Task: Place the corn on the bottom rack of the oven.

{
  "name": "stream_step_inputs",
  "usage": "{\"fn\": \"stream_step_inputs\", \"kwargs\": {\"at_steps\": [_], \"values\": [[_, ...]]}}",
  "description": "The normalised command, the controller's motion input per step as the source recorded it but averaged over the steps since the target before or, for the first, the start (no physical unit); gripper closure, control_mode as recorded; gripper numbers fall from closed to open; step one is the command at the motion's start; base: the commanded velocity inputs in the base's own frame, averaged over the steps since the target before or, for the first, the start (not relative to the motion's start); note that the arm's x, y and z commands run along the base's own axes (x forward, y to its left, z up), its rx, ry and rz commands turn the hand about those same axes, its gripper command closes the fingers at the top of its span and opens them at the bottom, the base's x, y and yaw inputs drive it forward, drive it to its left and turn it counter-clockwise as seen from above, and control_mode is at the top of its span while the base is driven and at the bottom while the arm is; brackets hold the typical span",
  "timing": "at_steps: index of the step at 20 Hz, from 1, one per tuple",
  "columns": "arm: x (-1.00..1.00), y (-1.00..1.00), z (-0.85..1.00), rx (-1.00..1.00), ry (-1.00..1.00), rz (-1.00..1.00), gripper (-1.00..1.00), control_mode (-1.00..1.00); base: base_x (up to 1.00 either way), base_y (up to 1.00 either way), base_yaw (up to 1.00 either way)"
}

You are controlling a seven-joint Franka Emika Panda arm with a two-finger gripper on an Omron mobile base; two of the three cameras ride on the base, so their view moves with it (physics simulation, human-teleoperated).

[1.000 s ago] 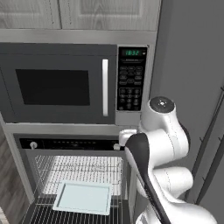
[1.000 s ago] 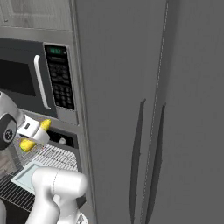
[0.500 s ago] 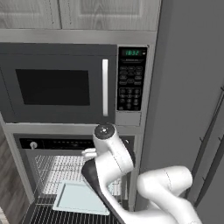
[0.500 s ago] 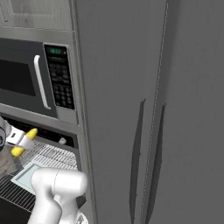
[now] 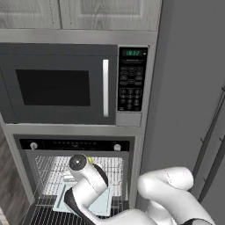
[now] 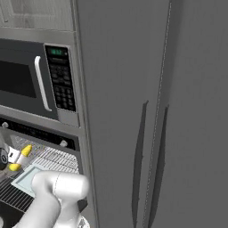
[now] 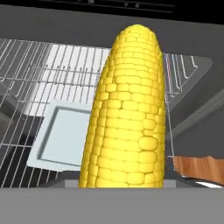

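Inside the open mouth of the oven [image 5: 26,176], the arm reaches forward with the corn [image 7: 129,109] held in its gripper [image 6: 15,159]. From the right base view the cob shows as two yellow bits, one above and one below the white hand, so the jaws are closed across its middle and the cob lies at a slant. From the hand view the corn rises large and close, its rounded tip toward the black control strip [image 5: 74,144] with its two white knobs. Beyond the cob a pale rectangular tray [image 7: 65,140] lies on a wire rack, and a higher rack [image 7: 65,74] stretches over it toward the bright back wall. The corn is held up in the air in front of the tray, touching neither tray nor rack. From the left base view the bottom rack [image 5: 44,213] shows as dark wires at the front of the cavity, below the tray's near edge. Above the oven sits a microwave [image 5: 61,83] with a white handle and a keypad. To the right stands a tall grey panel [image 6: 151,111] with long dark handles.
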Motion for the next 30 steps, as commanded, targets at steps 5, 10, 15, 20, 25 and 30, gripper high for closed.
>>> {"fn": "stream_step_inputs", "kwargs": {"at_steps": [5, 10, 15, 20, 25, 30], "values": [[0.14, 0.62, -0.93, 0.0, 0.06, -0.02, 1.0, -1.0, 0.0, 0.0, 0.0], [0.02, 0.06, -0.6, 0.0, 0.1, -0.09, 1.0, -1.0, 0.0, 0.0, 0.0], [0.07, -0.04, -0.66, 0.04, 0.11, -0.07, 1.0, -1.0, 0.0, 0.0, 0.0], [0.15, 0.0, -0.21, 0.02, -0.01, 0.0, 1.0, -1.0, 0.0, 0.0, 0.0], [0.25, 0.0, -0.32, 0.0, 0.0, 0.0, 1.0, -1.0, 0.0, 0.0, 0.0], [0.22, 0.0, -0.51, 0.0, 0.0, 0.0, 1.0, -1.0, 0.0, 0.0, 0.0]]}}
